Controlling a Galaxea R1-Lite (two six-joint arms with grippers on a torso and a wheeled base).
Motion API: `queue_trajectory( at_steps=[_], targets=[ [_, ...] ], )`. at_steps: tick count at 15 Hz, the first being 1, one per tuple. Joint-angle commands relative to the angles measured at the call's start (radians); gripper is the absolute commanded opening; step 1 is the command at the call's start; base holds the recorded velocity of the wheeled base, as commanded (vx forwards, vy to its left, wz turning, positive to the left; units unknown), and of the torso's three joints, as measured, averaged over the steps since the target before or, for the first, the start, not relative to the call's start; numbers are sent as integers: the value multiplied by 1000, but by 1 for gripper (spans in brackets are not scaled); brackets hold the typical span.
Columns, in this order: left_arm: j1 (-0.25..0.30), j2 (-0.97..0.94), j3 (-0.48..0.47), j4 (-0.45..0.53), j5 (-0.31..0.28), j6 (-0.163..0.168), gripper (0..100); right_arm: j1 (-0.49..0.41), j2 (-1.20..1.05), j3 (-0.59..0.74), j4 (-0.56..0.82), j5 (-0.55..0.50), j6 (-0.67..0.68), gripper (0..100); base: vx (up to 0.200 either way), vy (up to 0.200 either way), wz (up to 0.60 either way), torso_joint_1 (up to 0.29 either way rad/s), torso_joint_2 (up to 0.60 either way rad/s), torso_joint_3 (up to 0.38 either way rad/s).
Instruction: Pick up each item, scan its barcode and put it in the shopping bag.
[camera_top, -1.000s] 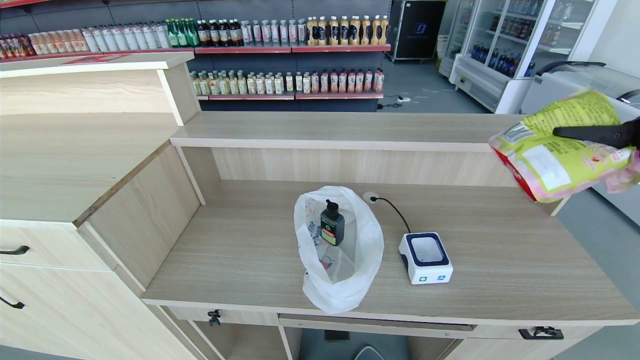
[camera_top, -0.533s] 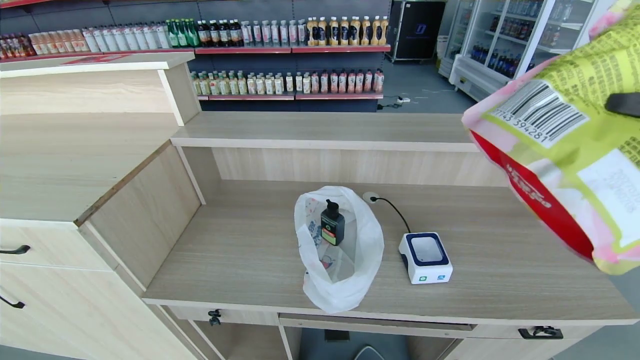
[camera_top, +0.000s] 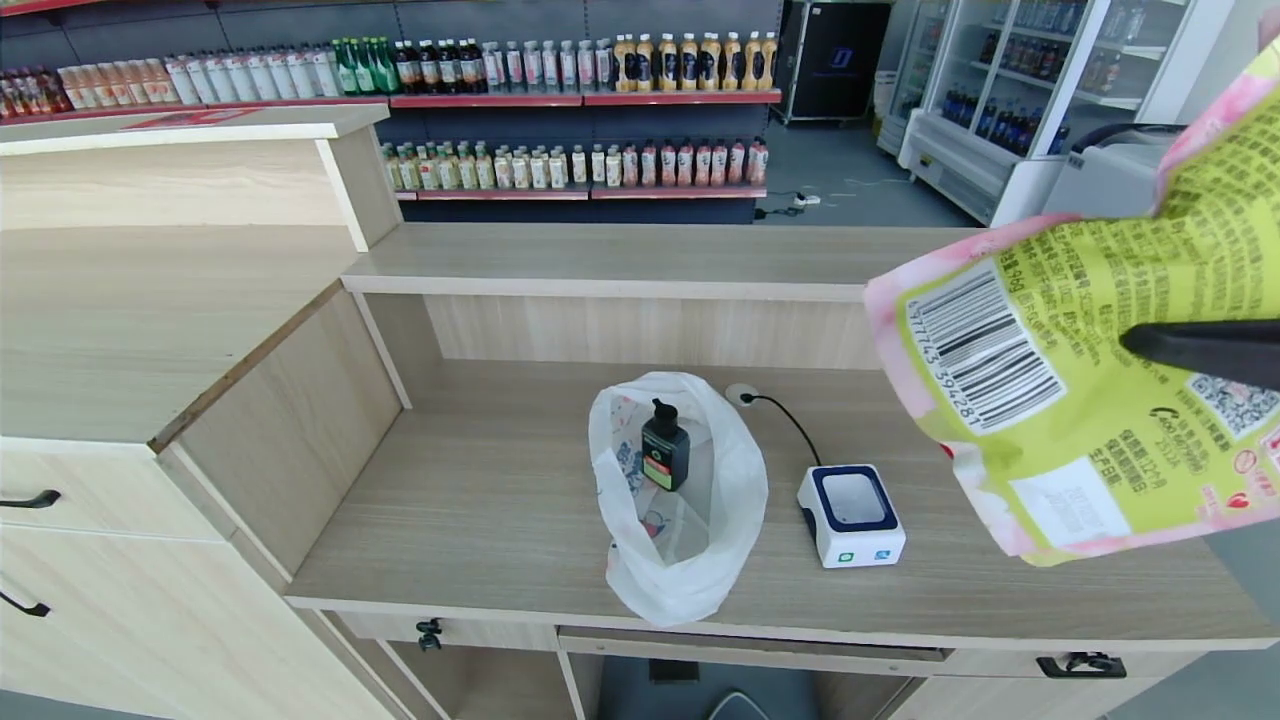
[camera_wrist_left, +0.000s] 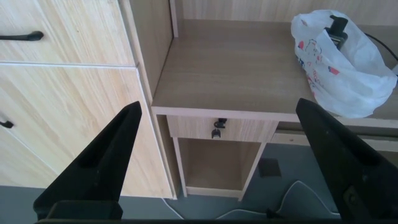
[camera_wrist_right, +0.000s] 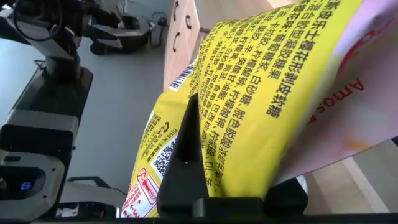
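A yellow-green and pink snack packet (camera_top: 1100, 380) hangs in the air at the right, above the counter's right end, barcode side turned toward the head camera. My right gripper (camera_top: 1195, 350) is shut on it; one black finger (camera_wrist_right: 186, 149) lies across the packet (camera_wrist_right: 267, 99) in the right wrist view. The white shopping bag (camera_top: 690, 540) stands open mid-counter with a dark pump bottle (camera_top: 665, 447) inside. A white barcode scanner (camera_top: 851, 514) sits just right of the bag. My left gripper (camera_wrist_left: 217, 162) is open, low and off the counter's front left, with the bag (camera_wrist_left: 342, 68) farther away.
The wooden counter (camera_top: 1000, 520) has a raised back ledge (camera_top: 640, 260) and a tall cabinet block (camera_top: 150, 300) at the left. The scanner's cable (camera_top: 785, 420) runs to a hole in the counter. Drawers with black handles (camera_wrist_left: 22, 37) are on the cabinet side.
The right gripper has carried the packet closer to the head camera and leftward, turning it so the barcode faces up. The left arm, the bag and the scanner have not moved.
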Motion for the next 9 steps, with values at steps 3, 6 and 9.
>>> queue_trajectory(
  at_steps=[3, 6, 9],
  targets=[
    [0, 0, 0, 0, 0, 0, 100, 81, -9, 11, -8, 60, -7, 0, 0, 0, 0, 0, 0, 0],
    [0, 0, 0, 0, 0, 0, 100, 83, 3, 41, -15, 230, -125, 0, 0, 0, 0, 0, 0, 0],
    [0, 0, 0, 0, 0, 0, 100, 61, 26, 47, -15, 256, -213, 0, 0, 0, 0, 0, 0, 0]
  ],
)
